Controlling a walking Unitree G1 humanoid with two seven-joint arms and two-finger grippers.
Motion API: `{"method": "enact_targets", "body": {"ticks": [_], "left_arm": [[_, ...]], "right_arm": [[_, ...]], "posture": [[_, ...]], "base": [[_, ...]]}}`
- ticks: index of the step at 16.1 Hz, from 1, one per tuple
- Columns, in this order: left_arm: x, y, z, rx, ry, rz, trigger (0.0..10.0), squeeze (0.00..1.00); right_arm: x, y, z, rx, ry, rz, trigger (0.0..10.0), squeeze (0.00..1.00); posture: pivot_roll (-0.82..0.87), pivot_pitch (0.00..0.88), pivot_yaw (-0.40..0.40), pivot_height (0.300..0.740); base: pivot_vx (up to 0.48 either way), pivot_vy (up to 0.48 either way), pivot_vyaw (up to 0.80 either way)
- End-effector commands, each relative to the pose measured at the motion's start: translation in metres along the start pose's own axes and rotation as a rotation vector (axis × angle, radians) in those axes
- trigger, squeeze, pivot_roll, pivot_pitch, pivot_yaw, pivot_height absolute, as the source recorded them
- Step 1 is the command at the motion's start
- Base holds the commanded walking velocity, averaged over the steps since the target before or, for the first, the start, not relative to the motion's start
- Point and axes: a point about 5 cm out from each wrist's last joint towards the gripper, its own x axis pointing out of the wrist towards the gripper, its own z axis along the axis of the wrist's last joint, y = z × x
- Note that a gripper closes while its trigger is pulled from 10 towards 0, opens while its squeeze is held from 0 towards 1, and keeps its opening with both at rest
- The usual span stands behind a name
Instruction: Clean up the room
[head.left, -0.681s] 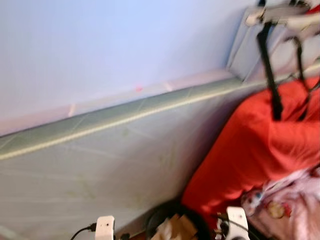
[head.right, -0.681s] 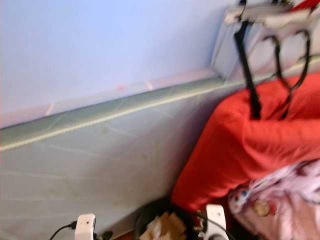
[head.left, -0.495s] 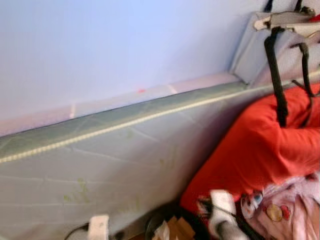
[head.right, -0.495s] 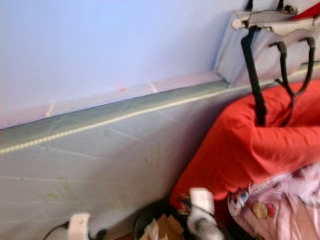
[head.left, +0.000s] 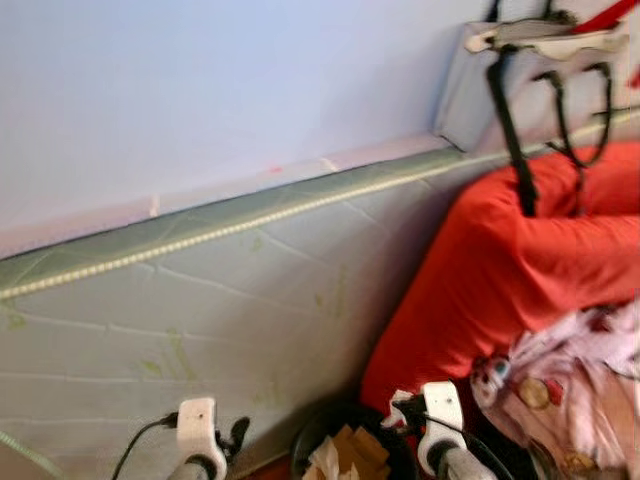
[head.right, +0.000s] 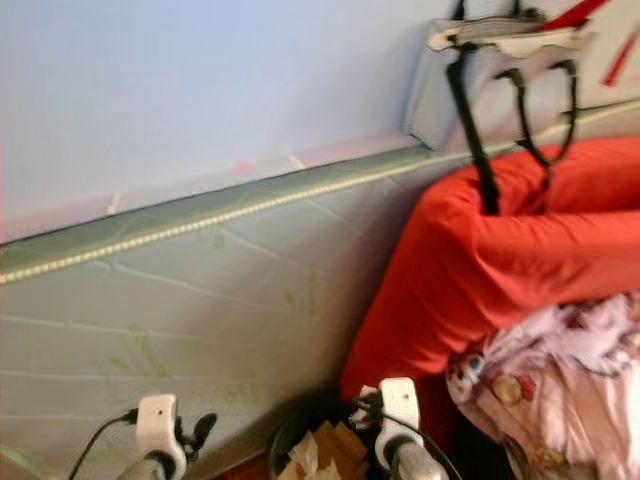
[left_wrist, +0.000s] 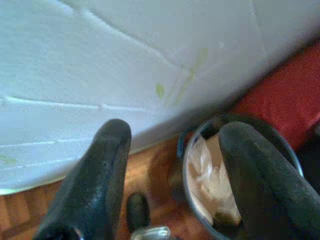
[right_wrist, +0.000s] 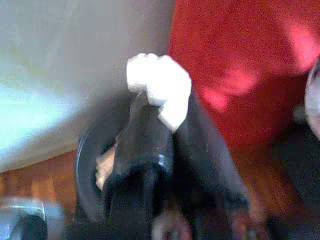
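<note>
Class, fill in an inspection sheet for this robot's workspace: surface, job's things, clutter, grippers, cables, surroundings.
Surface: wooden floor, reddish-brown, beside the mattress.
Job's things: dark round bin on the floor, holding crumpled paper; a white crumpled wad in the right gripper.
Clutter: pink patterned cloth heaped against a red cushion.
Grippers: left gripper open, above the floor and the bin's edge; right gripper shut on the wad, over the bin.
Cables: black wire at the left wrist; another at the right wrist.
Surroundings: quilted mattress on edge against a pale wall; bag with black straps hanging above the cushion.
</note>
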Motion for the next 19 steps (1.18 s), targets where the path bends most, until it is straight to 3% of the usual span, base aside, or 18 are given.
{"method": "enact_targets", "body": {"ticks": [1, 7, 9, 10, 14, 19], "left_arm": [[-0.007, 0.004, -0.015, -0.021, 0.05, 0.019, 10.0, 0.0], [-0.007, 0.006, -0.014, -0.044, 0.031, 0.023, 10.0, 0.0], [-0.004, 0.009, -0.001, -0.059, -0.039, 0.033, 10.0, 0.0], [-0.001, 0.01, 0.016, -0.06, -0.132, 0.028, 10.0, 0.0], [-0.004, 0.002, 0.048, -0.02, -0.345, -0.002, 10.0, 0.0], [-0.007, -0.004, 0.045, -0.023, -0.365, 0.003, 10.0, 0.0]], "right_arm": [[0.005, 0.002, 0.015, -0.009, -0.044, 0.007, 10.0, 0.0], [0.006, 0.001, 0.022, 0.006, -0.099, 0.009, 10.0, 0.0], [0.007, 0.001, 0.031, 0.0, -0.161, 0.011, 10.0, 0.0], [0.007, 0.0, 0.039, -0.005, -0.211, -0.001, 10.0, 0.0], [0.004, 0.002, 0.051, -0.029, -0.315, 0.004, 10.0, 0.0], [0.003, -0.003, 0.047, -0.034, -0.289, -0.026, 10.0, 0.0]], "posture": [[0.0, 0.0, -0.022, 0.74], [0.0, 0.0, -0.021, 0.74], [-0.01, 0.0, -0.021, 0.74], [-0.01, 0.0, -0.022, 0.74], [0.0, 0.0, -0.034, 0.74], [0.01, 0.0, -0.051, 0.735]], "base": [[0.0, 0.0, 0.0], [0.0, 0.0, 0.0], [0.0, 0.0, 0.0], [0.0, 0.0, 0.0], [0.0, 0.0, 0.0], [0.0, 0.0, 0.0]]}}
